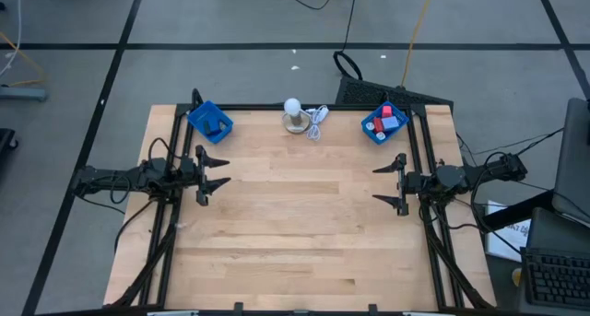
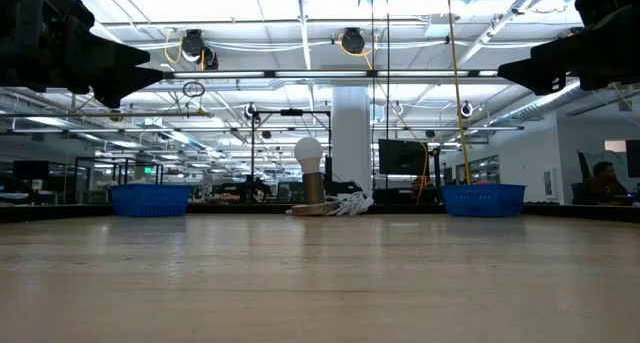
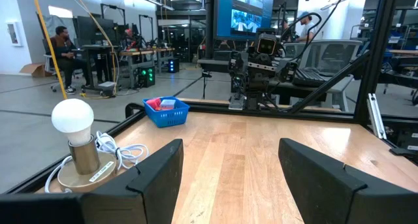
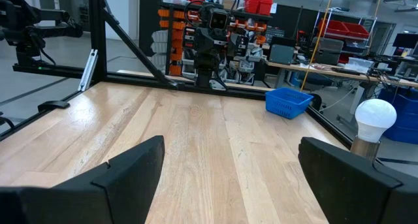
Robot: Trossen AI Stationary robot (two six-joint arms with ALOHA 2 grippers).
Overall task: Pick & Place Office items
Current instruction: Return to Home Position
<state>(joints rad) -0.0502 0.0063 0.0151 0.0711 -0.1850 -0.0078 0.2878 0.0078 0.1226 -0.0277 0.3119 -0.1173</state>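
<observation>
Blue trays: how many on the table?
2. One blue tray sits at the far edge, left of the white bulb; the other sits right of the bulb, holding red and light blue pieces. None looks hidden.

2 blue trays (image 2: pixel 150 200) (image 2: pixel 483 200), 1 bulb (image 1: pixel 293 106), 2 end effectors (image 1: pixel 227 170) (image 1: pixel 375 184) — office items (image 1: pixel 386 111) uncountable.

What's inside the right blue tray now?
The right blue tray holds at least a red piece and a pale purple piece, piled together. Anything beneath them is covered.
</observation>
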